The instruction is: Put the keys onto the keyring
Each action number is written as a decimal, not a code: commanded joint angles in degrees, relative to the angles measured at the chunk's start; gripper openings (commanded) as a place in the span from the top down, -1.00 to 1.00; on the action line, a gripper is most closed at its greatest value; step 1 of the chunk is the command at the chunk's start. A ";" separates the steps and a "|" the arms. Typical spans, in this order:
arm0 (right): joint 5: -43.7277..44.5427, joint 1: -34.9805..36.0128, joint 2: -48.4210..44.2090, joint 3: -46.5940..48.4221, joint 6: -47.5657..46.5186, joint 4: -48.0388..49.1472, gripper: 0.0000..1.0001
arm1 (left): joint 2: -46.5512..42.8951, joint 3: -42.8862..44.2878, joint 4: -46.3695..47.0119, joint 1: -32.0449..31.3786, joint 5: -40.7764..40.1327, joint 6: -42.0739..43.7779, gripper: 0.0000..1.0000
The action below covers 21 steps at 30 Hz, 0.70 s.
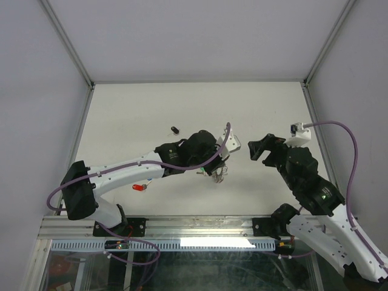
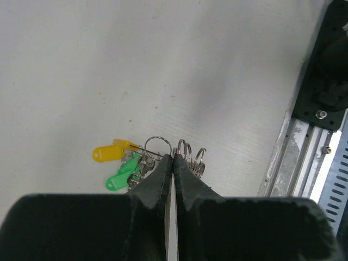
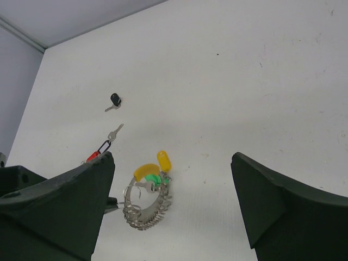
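Left jaws shut tight, pinching the keyring (image 2: 185, 152) by its wire coils, well above the table (image 2: 163, 54). Yellow- and green-tagged keys (image 2: 111, 153) hang on it. Right jaws spread wide, empty, facing the ring from nearby. Red-tagged key (image 3: 103, 148) and black-headed key (image 3: 114, 99) lie loose, well apart from it. Step in hand, by my read: bringing the right hand to the ring. You'll need the right arm closer to it.

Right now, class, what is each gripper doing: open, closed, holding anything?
Left gripper: jaws closed, apparently pinching the keyring.
Right gripper: jaws open, holding nothing.
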 commanded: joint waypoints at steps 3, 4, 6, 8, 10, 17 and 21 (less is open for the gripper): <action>1.96 -0.27 -0.83 2.90 1.75 -0.25 -0.82 | 3.74 -1.70 9.72 -3.96 4.04 -4.07 1.00; 1.91 -0.28 -0.78 2.88 1.60 -0.34 -0.82 | 4.80 -1.81 10.43 -4.60 4.33 -4.50 1.00; 1.82 -0.28 -0.64 3.07 1.09 -0.56 -0.82 | 7.01 -2.06 12.30 -5.58 4.71 -5.50 0.99; 1.66 -0.28 -0.69 3.40 0.49 -0.72 -0.83 | 9.48 -2.51 14.72 -6.41 5.31 -6.99 0.95; 0.88 -0.23 -0.93 3.83 -0.46 -0.77 -0.83 | 11.73 -2.23 16.91 -7.26 5.77 -8.91 0.93; 3.20 -0.23 -3.59 3.98 -2.29 -2.91 -0.82 | 18.55 0.29 22.60 -8.86 6.29 -13.96 0.86; 4.14 -0.27 -5.56 3.30 -1.68 -3.93 -0.83 | 20.53 1.62 23.12 -8.85 7.04 -14.37 0.66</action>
